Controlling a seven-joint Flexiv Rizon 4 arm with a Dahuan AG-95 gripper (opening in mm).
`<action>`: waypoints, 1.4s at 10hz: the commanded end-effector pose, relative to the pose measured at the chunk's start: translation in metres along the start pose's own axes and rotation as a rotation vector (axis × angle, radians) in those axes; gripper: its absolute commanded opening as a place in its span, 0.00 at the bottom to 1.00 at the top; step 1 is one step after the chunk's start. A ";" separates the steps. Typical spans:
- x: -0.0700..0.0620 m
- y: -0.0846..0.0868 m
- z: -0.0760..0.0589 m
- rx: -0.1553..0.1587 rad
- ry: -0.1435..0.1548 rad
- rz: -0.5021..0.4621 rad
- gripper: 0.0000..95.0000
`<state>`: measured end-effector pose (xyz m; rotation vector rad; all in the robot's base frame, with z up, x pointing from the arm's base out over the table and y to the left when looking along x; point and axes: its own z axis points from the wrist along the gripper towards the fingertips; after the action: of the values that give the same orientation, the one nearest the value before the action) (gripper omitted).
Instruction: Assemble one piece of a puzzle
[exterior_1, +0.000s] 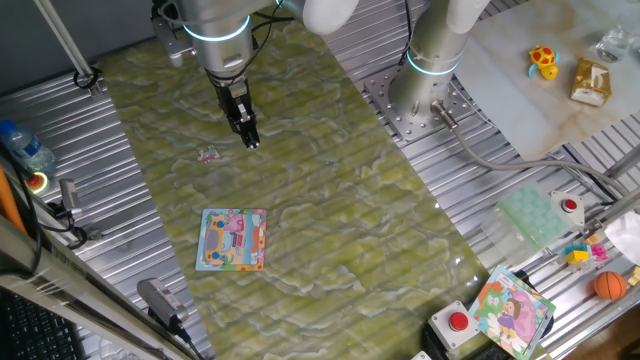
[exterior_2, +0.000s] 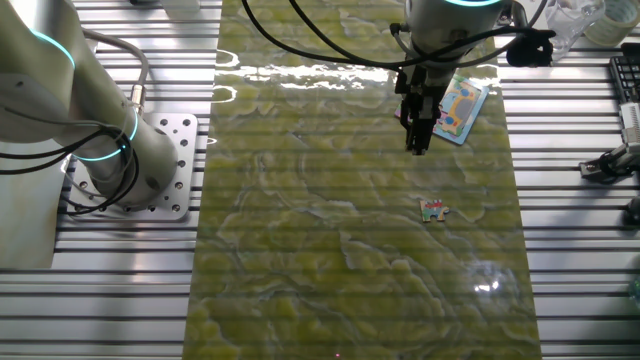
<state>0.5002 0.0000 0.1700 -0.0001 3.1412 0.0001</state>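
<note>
Gripper (exterior_1: 251, 139) pressed together, empty; puzzle (exterior_2: 462, 108) partly hidden behind it; piece (exterior_1: 208, 154) tiny.

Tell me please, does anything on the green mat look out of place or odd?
Only the piece stands out: it lies alone on the green mat, apart from the puzzle it belongs to. The gripper hangs near it, holding nothing. The puzzle lies flat; nothing looks spilled or damaged.

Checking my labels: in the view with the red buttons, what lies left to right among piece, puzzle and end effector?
Piece → puzzle → end effector.
</note>
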 end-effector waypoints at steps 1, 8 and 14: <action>0.000 0.000 0.000 0.000 0.000 0.000 1.00; -0.001 0.000 0.001 -0.009 -0.009 0.081 0.00; -0.013 -0.005 0.016 0.001 -0.008 0.052 0.00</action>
<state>0.5144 -0.0059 0.1517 0.0751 3.1320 -0.0034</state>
